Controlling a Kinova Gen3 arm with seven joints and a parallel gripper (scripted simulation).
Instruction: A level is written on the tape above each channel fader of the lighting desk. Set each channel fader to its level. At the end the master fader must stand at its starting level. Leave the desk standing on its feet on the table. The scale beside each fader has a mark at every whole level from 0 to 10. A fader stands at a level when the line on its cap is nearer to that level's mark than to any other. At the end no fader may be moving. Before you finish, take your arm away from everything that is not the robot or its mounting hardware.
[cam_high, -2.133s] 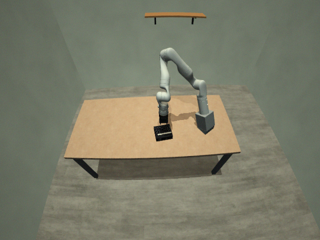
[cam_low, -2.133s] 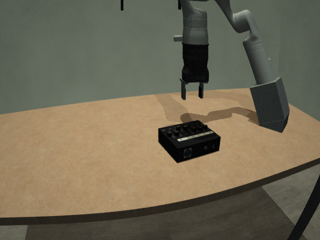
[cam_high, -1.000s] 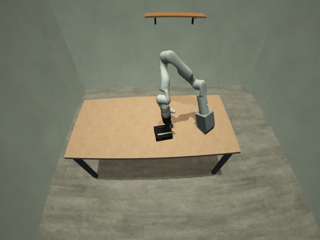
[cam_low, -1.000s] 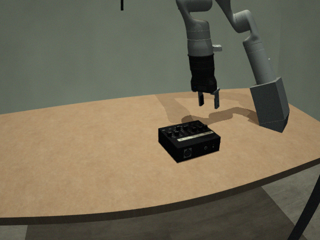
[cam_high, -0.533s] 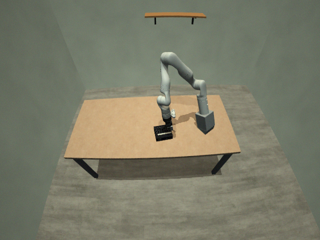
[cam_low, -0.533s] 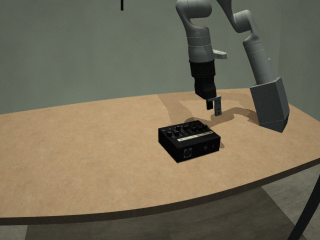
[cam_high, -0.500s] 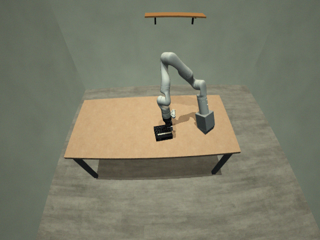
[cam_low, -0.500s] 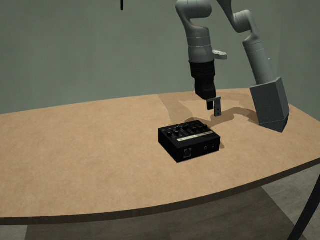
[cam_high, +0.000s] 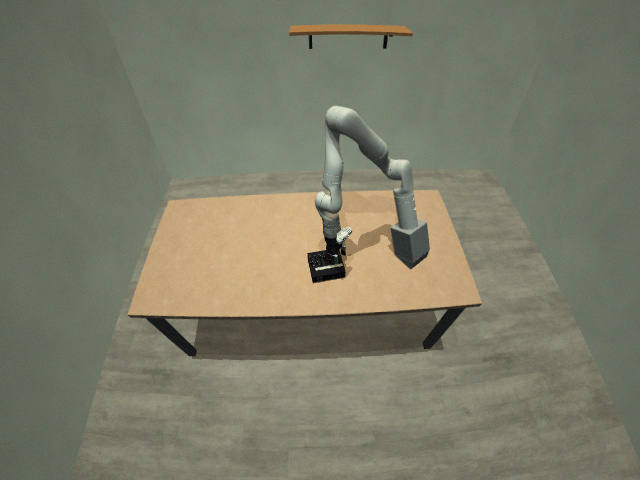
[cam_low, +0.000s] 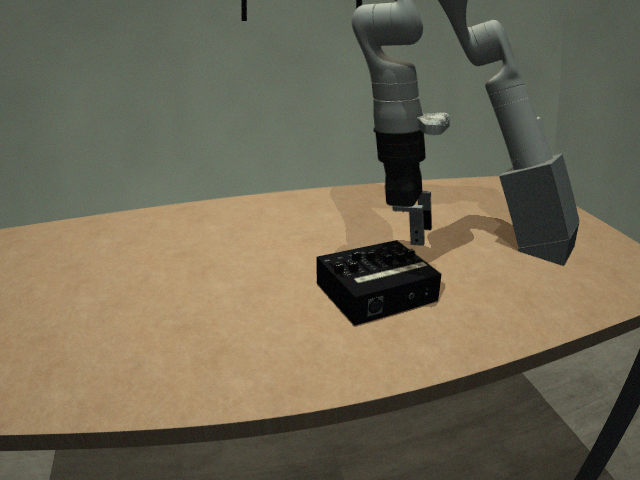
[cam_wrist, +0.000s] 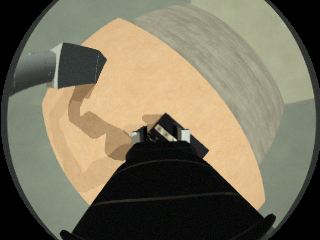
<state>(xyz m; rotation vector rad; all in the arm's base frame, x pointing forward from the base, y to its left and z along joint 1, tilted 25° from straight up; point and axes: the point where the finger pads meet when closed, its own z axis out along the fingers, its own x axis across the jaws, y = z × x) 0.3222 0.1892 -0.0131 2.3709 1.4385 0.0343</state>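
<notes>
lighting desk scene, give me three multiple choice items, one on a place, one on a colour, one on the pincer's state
1. Where does the desk stand?
A. on the table
B. on the wall shelf
C. on the floor

2. What colour is the desk's case?
A. white
B. black
C. orange

3. How is the pincer?
A. shut on a fader cap
B. holding the desk up
C. open, holding nothing

Answers:
1. A, since the desk rests flat on the table near the arm's base.
2. B, since its case looks black in the top and exterior views.
3. C, since its fingers hang apart just above the desk's far edge with nothing between them.
</notes>
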